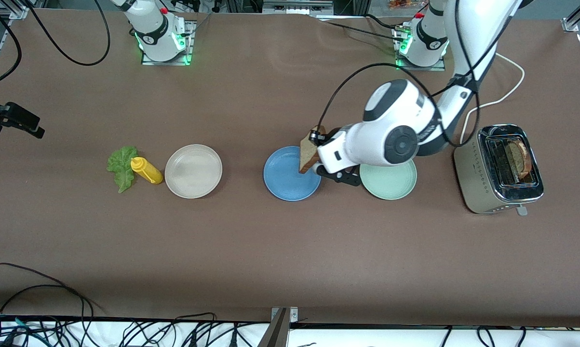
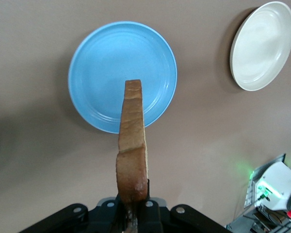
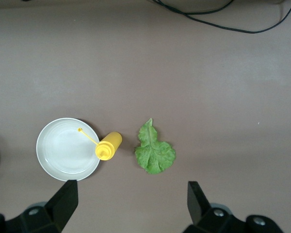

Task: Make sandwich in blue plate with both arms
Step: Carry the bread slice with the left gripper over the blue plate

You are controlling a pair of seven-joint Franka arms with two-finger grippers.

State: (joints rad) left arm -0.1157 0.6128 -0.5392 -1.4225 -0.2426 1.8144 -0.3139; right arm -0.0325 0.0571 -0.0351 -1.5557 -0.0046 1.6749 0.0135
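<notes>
Bread slice [image 2: 132, 145], brown and toasted, hangs on edge over the blue plate [image 1: 285, 180], clenched in my left tool [image 2: 132, 213]. In the left wrist view I see the plate bare beneath it. The plate rests on the worktop [image 1: 290, 250] between the pale green plate [image 1: 391, 185] and the beige plate [image 1: 193, 171]. Just beside the beige plate, toward the right arm's end, stands a yellow squeeze bottle [image 1: 146, 170], near the lettuce leaf [image 1: 121, 166]. A toaster [image 1: 499, 168] stands toward the left arm's end with a second slice [image 1: 519, 159] in a slot. My right tool [image 3: 131, 204] waits released, fingers [image 3: 63, 204] wide apart, high above the leaf and bottle. Farthest from the front camera stand both arm bases.
</notes>
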